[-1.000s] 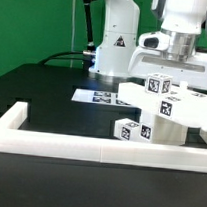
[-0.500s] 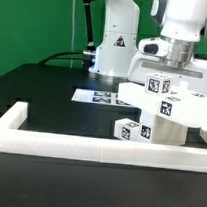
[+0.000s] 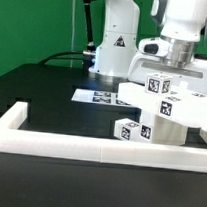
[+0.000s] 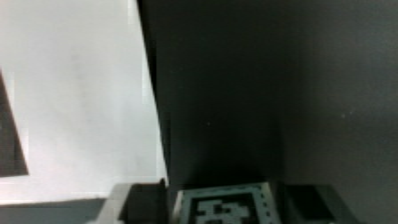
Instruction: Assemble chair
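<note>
Gripper (image 4: 226, 192): closed narrow on a tagged chair piece (image 4: 226, 205), seen between the fingers in the wrist view.
Chair parts (image 3: 163, 111): white tagged blocks stacked at the exterior view's right, just behind the white border frame (image 3: 79, 143).
Marker board (image 3: 100, 95): flat on the black table (image 3: 42, 87), farther back.

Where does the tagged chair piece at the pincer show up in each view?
Exterior view: the tagged chair piece is hidden behind the white stack at the exterior view's right, between the pincer's fingers.
Wrist view: it is close to the camera, between the fingers.
Shared landmark: the black table.
</note>
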`<state>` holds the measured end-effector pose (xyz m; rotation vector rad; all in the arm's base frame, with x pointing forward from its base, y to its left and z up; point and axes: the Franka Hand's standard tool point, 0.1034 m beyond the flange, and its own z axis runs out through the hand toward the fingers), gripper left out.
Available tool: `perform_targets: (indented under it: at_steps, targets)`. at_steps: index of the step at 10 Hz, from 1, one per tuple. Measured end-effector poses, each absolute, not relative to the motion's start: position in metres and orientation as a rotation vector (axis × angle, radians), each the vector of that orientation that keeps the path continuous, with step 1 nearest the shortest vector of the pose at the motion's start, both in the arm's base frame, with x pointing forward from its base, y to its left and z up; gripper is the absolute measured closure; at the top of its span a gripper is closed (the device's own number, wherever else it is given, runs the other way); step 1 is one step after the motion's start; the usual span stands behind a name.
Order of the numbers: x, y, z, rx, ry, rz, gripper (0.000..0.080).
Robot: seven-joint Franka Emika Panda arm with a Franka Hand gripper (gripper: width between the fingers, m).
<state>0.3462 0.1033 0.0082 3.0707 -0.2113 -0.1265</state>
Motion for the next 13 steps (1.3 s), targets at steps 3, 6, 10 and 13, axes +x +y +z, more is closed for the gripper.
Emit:
perform_targets:
  at_steps: [3, 6, 10, 13]
  targets:
    - [0.346, 0.103, 0.008, 3.071, -0.211, -0.126, 0.0506]
    - [0.346, 0.103, 0.008, 3.071, -0.202, -0.123, 0.0506]
    - [0.362, 0.08, 0.022, 3.089, -0.062, -0.109, 0.0506]
    - [0.378, 0.07, 0.068, 3.15, -0.108, -0.178, 0.0506]
